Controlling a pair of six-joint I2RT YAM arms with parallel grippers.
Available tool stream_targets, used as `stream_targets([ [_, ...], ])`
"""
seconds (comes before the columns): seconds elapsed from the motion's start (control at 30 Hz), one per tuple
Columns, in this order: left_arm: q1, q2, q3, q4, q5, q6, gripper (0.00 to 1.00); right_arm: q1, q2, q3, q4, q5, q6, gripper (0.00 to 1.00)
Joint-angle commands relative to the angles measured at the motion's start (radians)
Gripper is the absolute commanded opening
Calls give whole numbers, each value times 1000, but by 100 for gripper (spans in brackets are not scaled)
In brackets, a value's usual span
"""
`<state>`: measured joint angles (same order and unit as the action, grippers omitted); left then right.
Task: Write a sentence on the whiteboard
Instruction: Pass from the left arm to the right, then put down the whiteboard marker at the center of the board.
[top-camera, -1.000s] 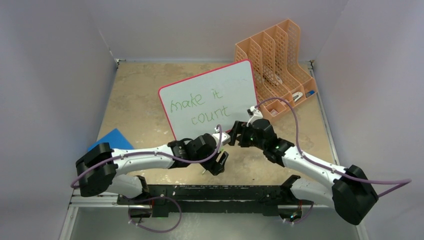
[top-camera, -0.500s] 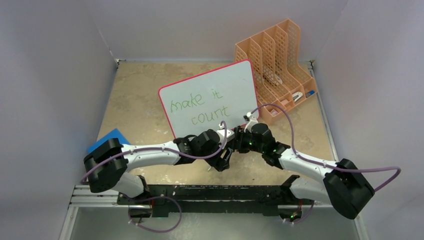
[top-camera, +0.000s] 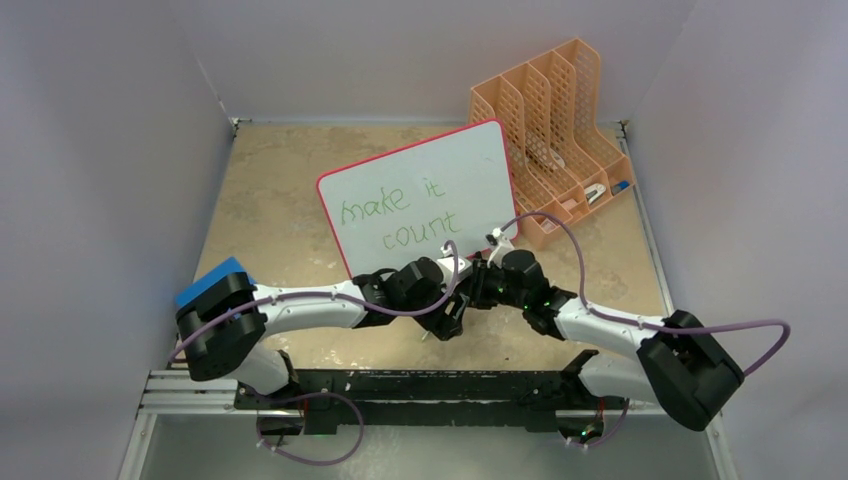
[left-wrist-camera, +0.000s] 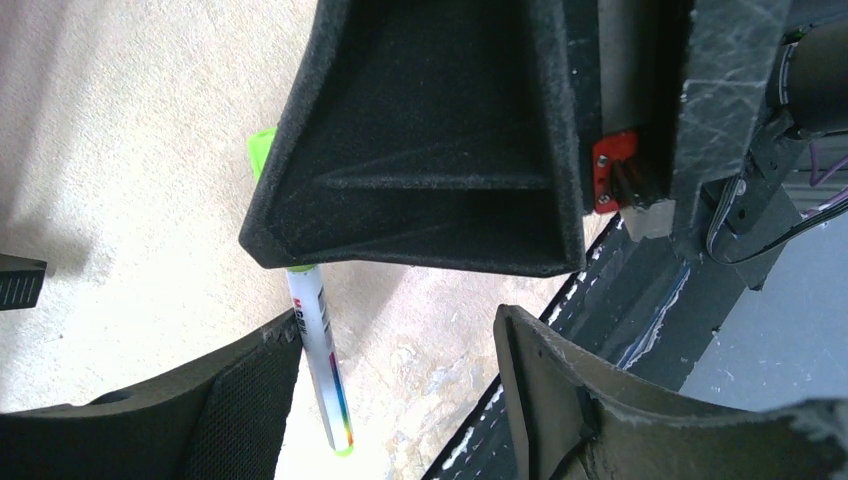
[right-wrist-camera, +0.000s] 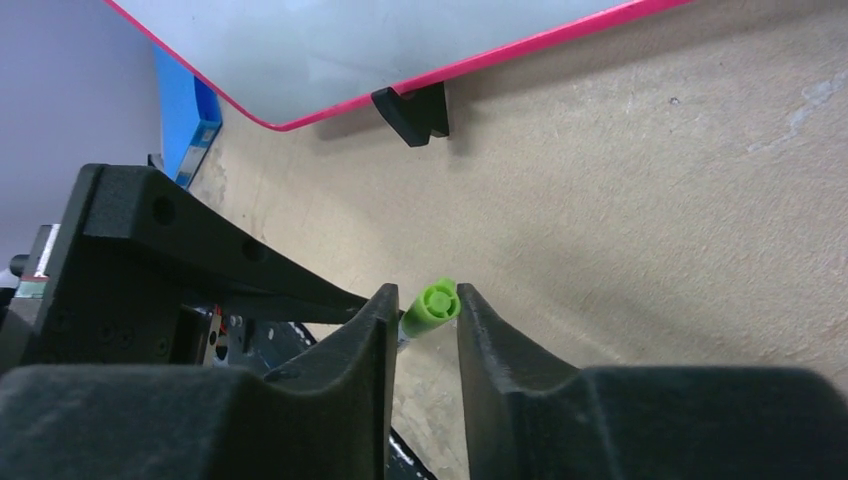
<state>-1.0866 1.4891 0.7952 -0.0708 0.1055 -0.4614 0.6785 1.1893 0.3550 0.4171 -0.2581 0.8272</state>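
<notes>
The whiteboard (top-camera: 420, 165) stands propped at mid-table, pink-rimmed, with the sentence (top-camera: 400, 215) "make it count" in green. Just in front of it both grippers meet. A white marker (left-wrist-camera: 320, 370) with a green cap (right-wrist-camera: 438, 303) hangs cap-end up. My right gripper (right-wrist-camera: 425, 297) is shut on the cap, a finger on each side. My left gripper (left-wrist-camera: 395, 330) is open wide; the marker's barrel rests against one of its fingers (left-wrist-camera: 250, 400) only. In the top view the left gripper (top-camera: 447, 318) and right gripper (top-camera: 470, 290) nearly touch.
An orange mesh file organizer (top-camera: 555, 130) with small items stands at the back right, beside the board. A blue pad (top-camera: 215, 278) lies at the left under the left arm's elbow. The board's black foot (right-wrist-camera: 412, 110) rests on the beige table (top-camera: 270, 200).
My right gripper has moved left to the left gripper and its jaws have closed from wide onto the marker's cap. The left arm has shifted slightly right, its jaws still wide.
</notes>
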Motion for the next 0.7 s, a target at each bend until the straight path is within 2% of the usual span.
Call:
stream_targets([
  [0.0, 7, 11, 34, 55, 20, -14, 67, 0, 8, -8, 67, -21, 22, 26],
  [0.13, 6, 10, 29, 55, 19, -19, 67, 0, 26, -11, 75, -14, 27, 13],
  [0.37, 7, -23, 21, 38, -26, -46, 67, 0, 39, -27, 29, 42, 46, 8],
  [0.5, 6, -57, 28, -17, -80, -72, 69, 0, 65, -41, 14, 72, 76, 15],
  [0.67, 9, -101, 62, -104, -142, -102, 72, 0, 122, -33, 13, 90, 88, 28],
])
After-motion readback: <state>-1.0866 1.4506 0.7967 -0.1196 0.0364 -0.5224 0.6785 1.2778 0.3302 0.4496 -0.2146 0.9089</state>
